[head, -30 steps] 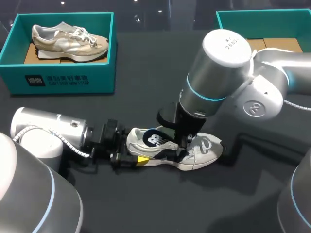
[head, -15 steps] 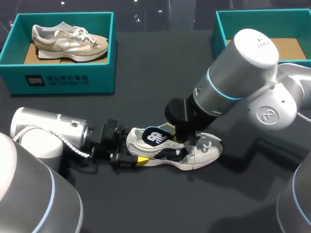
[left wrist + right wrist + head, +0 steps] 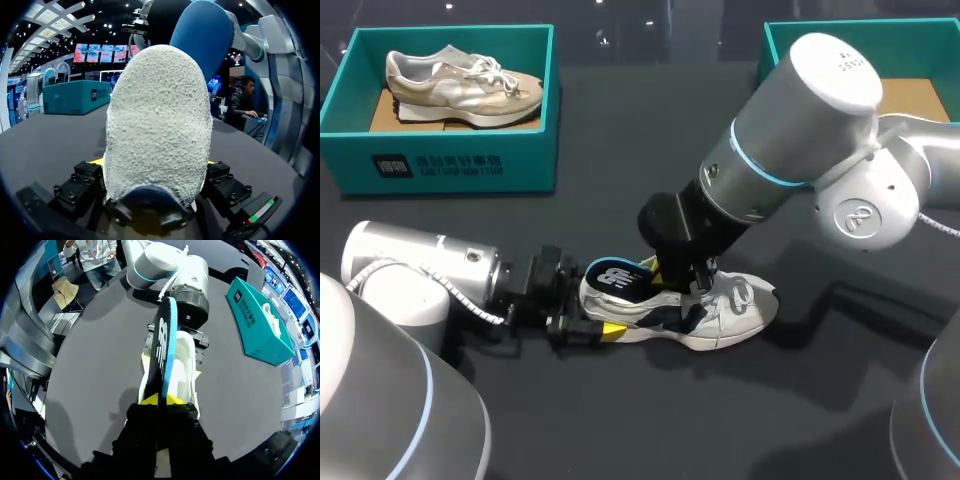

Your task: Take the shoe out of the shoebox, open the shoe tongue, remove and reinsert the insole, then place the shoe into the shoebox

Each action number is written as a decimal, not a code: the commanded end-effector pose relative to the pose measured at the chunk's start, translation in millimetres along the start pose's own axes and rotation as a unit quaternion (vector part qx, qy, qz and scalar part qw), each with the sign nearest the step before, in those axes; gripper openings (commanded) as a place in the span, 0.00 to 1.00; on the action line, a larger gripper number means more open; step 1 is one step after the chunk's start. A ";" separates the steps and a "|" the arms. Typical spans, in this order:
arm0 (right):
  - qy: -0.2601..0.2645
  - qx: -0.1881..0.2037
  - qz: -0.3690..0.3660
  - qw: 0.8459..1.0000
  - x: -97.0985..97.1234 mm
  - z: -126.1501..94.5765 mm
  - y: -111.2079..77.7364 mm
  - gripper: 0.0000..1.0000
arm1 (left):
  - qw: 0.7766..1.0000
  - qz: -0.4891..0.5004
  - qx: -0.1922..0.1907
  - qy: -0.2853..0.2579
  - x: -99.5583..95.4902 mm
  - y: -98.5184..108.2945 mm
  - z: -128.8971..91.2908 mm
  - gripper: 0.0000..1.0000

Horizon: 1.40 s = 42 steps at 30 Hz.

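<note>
white shoe [image 3: 680, 310]: laid on its sole on the dark table [image 3: 620, 420], outside both boxes; the toe is pointed away from the left arm, and the laces are seen loose over the forefoot.
left gripper [image 3: 582, 325]: closed on the heel of the white shoe, with one yellow tip pressed to each side of it.
right gripper [image 3: 162, 400]: held just above the white shoe's opening, with the fingers pinched narrowly on the middle of the insole.
insole [image 3: 618, 278]: dark, blue-edged, with a white logo; tilted up out of the white shoe, its heel end raised over the shoe's heel.
left shoebox [image 3: 450, 165]: teal, set well apart from the white shoe, beyond its heel end.
beige shoe [image 3: 465, 85]: laid inside the left shoebox, well apart from the white shoe.
right shoebox [image 3: 772, 60]: teal, well apart from the white shoe, beyond its toe end; partly hidden by the right arm, with a cardboard floor seen inside.
</note>
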State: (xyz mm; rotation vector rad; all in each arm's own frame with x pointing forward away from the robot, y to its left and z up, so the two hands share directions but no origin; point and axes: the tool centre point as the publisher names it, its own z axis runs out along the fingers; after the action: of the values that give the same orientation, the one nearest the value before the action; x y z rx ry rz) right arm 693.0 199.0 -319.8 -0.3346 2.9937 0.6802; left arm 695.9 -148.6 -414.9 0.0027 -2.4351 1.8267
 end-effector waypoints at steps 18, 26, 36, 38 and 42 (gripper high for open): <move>0.087 -0.051 0.058 0.993 -8.6 5.1 33.0 0.68 | 1.000 -0.001 0.000 0.000 0.6 3.0 0.5 0.00; 0.105 -0.082 0.105 0.985 -12.9 3.3 31.7 0.57 | 1.000 -0.001 0.000 0.000 0.6 3.0 0.5 0.00; 0.150 -0.122 0.126 0.973 -16.3 18.1 37.7 0.44 | 1.000 -0.001 0.000 0.000 0.6 3.0 0.5 0.00; 0.154 -0.128 0.130 0.971 -16.1 20.3 38.5 0.43 | 1.000 -0.001 0.000 0.000 0.6 3.0 0.5 0.00; 0.159 -0.135 0.132 0.969 -17.3 23.1 42.4 0.42 | 1.000 -0.001 0.000 0.000 0.6 3.0 0.5 0.00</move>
State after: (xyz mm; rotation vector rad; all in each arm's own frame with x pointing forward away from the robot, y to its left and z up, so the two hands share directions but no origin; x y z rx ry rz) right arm 699.0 243.4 -315.6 -0.0515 3.2820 1.1625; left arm 695.9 -148.6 -414.8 0.0029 -2.4348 1.8269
